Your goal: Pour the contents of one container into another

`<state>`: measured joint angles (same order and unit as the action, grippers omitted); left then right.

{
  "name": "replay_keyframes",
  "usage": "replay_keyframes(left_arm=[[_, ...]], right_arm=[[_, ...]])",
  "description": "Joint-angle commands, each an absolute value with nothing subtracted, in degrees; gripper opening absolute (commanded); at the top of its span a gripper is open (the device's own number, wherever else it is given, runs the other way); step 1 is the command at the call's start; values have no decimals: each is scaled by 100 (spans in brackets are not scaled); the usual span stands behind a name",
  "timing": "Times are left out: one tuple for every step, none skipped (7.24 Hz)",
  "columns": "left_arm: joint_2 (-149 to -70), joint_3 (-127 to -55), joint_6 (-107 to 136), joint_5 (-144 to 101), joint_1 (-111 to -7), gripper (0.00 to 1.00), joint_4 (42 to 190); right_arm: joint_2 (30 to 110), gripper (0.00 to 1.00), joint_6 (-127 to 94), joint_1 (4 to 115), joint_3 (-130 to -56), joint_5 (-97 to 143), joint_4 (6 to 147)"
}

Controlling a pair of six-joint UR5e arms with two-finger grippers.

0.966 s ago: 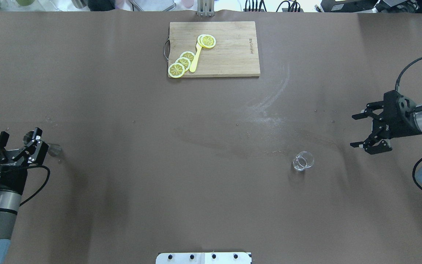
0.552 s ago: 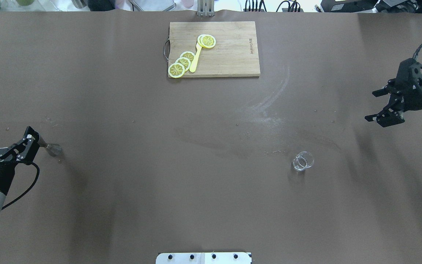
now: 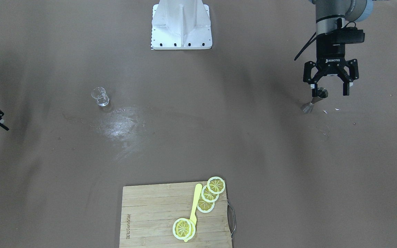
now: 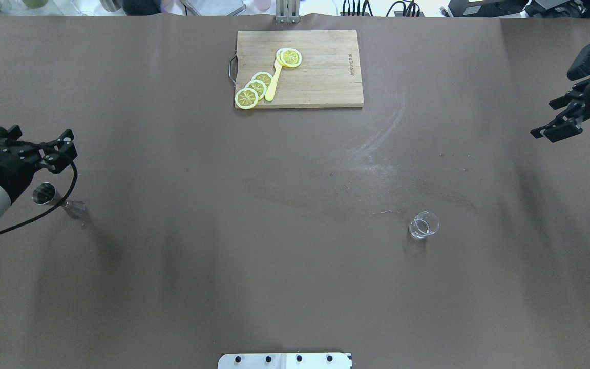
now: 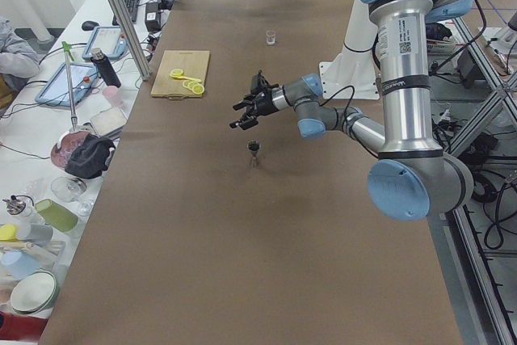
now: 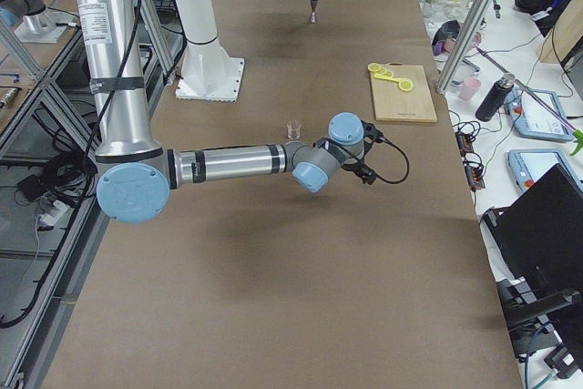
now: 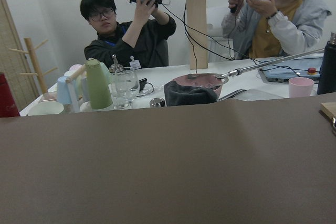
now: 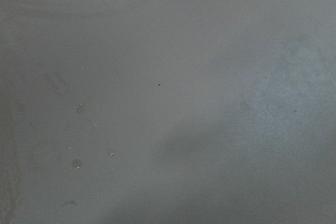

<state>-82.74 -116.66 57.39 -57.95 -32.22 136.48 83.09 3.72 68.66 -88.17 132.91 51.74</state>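
Note:
A small metal jigger (image 4: pixel 54 200) stands upright near the table's left end, also seen in the front view (image 3: pixel 316 99) and the left side view (image 5: pixel 254 151). My left gripper (image 4: pixel 68 144) hovers open just beyond it, not touching it, with nothing between its fingers (image 3: pixel 330 93). A small clear glass beaker (image 4: pixel 423 225) stands right of centre (image 3: pixel 100 96). My right gripper (image 4: pixel 545 119) is open and empty, far off at the table's right edge, well away from the beaker.
A wooden cutting board (image 4: pixel 320 82) lies at the far middle with lemon slices (image 4: pixel 254 88) and a yellow utensil (image 4: pixel 273 82). A pale wet smear (image 4: pixel 377 154) marks the cloth near the beaker. Two operators sit beyond the table in the left wrist view.
My left gripper has drawn back from the jigger and swung toward the far side, staying open. My right gripper has moved away to the far right edge.

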Motion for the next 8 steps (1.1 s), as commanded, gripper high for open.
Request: replay_keyframes(left_arm=[[-9329,-10956,5300,-7753,-4434,98,13711],[-9560,-10516,5300,-9092,-5161,98,13702],[-9632,-10207,5300,-10585,-6055,98,13633],[-9633,-9987,5300,-11339,-6639,98,13145],[-9633,-9889,5300,-11555,-6871,98,12696],[-9633,-9514,5309,-12149,-7230,98,12056],[-9633,-9231,5300,-12904,-7642,98,11284],[-9633,-9055,5282,-13129,-7820,98,10946]], right_arm=[[8235,100,378,7075,-8807,12993,6078],[8218,100,404,7258,-8841,13034,6717],[8244,100,439,7538,-8920,13060,7159],[8288,100,439,7750,-8921,13130,7624],[8288,100,439,7943,-8973,13122,8186],[8384,100,439,8180,-9087,13148,8809],[8402,100,422,8357,-9340,13314,9685],[8402,100,361,8376,-9595,13368,10495]])
